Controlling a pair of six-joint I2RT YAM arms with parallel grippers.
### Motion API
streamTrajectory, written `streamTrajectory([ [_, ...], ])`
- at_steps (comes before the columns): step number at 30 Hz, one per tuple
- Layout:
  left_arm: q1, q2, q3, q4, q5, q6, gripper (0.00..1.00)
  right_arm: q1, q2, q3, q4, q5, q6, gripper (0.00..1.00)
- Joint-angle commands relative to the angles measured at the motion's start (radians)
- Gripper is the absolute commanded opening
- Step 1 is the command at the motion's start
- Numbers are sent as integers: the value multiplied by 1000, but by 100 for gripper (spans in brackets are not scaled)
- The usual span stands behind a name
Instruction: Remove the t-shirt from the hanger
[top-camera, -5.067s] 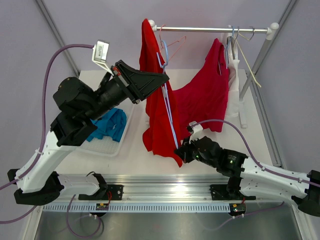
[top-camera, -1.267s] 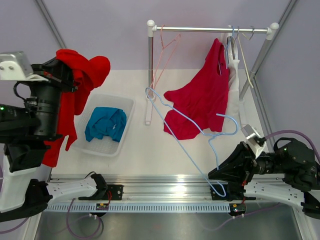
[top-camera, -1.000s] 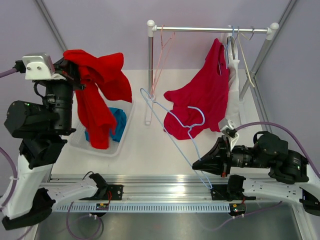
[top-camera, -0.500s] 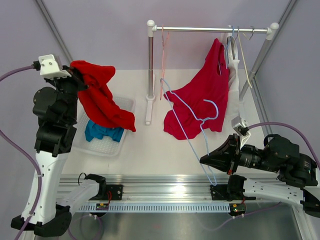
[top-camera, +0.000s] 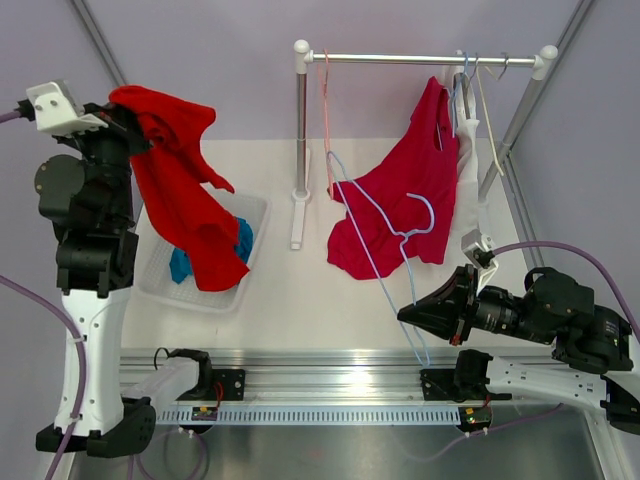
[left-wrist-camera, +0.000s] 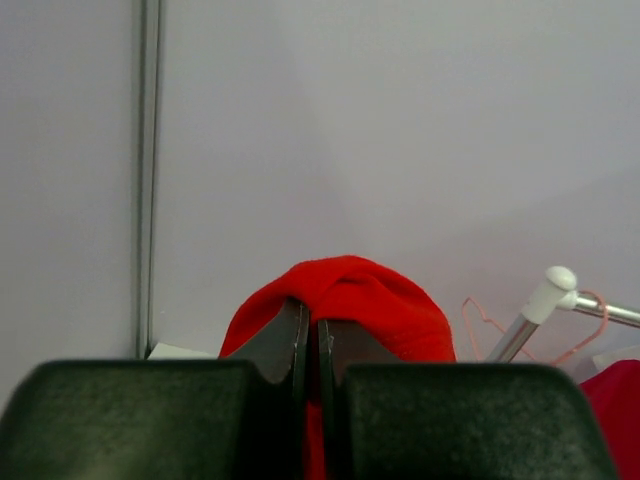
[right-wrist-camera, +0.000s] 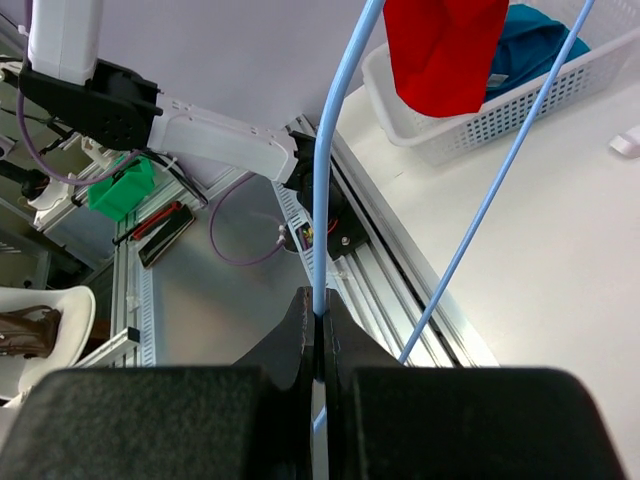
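Note:
The red t-shirt (top-camera: 180, 195) is off the hanger and hangs from my left gripper (top-camera: 128, 112), which is raised high at the far left and shut on a bunch of its cloth. The shirt's lower end dangles over the white basket (top-camera: 258, 215). In the left wrist view the fingers (left-wrist-camera: 290, 335) pinch the red cloth (left-wrist-camera: 375, 300). My right gripper (top-camera: 408, 315) is shut on the bare light-blue wire hanger (top-camera: 387, 280) and holds it up over the table's front right. In the right wrist view the wire (right-wrist-camera: 322, 200) runs up from between the closed fingers (right-wrist-camera: 300, 330).
A clothes rail (top-camera: 400, 58) at the back carries another red garment (top-camera: 415, 170), a white garment (top-camera: 466, 165) and a pink hanger (top-camera: 326, 90). Its white post (top-camera: 300, 140) stands mid-table. The basket holds a blue cloth (top-camera: 243, 240). An aluminium rail (top-camera: 320, 365) lines the front edge.
My left arm has swung the red t-shirt leftwards; it now hangs straighter over the basket. My right gripper and the blue hanger have moved well up.

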Motion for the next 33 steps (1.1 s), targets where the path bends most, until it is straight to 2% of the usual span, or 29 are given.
streamTrajectory([
  [1, 36, -28, -162, 120, 41, -29, 0, -1, -8, 32, 3, 40, -11, 0],
  [6, 59, -48, -312, 182, 33, -54, 0, -1, -5, 15, 6, 153, -1, 0],
  [9, 59, -69, -387, 154, 64, -144, 5, -1, 51, 56, -28, 336, -5, 0],
  [10, 59, -104, -448, 134, 77, -172, 9, 1, 97, 70, -44, 440, -14, 0],
  [11, 59, -128, -487, 131, 82, -202, 14, -1, 119, 77, -34, 471, -27, 0],
  [12, 59, -154, -525, 128, 90, -262, 27, -1, 139, 84, -22, 496, -45, 0],
  [15, 59, -250, -653, 61, 97, -349, 50, -1, 234, 104, 1, 649, -102, 0],
  [17, 59, -310, -723, 1, 125, -380, 54, -9, 297, 116, 46, 712, -152, 0],
  [18, 59, -330, -745, -16, 128, -386, 56, -21, 317, 125, 57, 712, -166, 0],
  [20, 59, -370, -789, -59, 134, -396, 67, -70, 372, 145, 93, 659, -197, 0],
  [21, 59, -408, -815, -74, 131, -397, 73, -154, 384, 147, 106, 613, -205, 0],
  [22, 59, -427, -825, -99, 136, -396, 90, -208, 413, 148, 135, 491, -209, 0],
  [23, 59, -444, -829, -111, 145, -390, 98, -263, 429, 147, 150, 429, -209, 0],
  [24, 59, -465, -819, -125, 160, -371, 99, -350, 444, 147, 162, 386, -211, 0],
  [25, 59, -473, -809, -151, 215, -355, 99, -386, 480, 151, 176, 302, -220, 0],
  [28, 59, -502, -774, -206, 347, -302, 99, -484, 568, 186, 215, 174, -214, 0],
  [33, 20, -542, -780, -230, 534, -276, 99, -575, 698, 288, 282, 83, -202, 0],
])
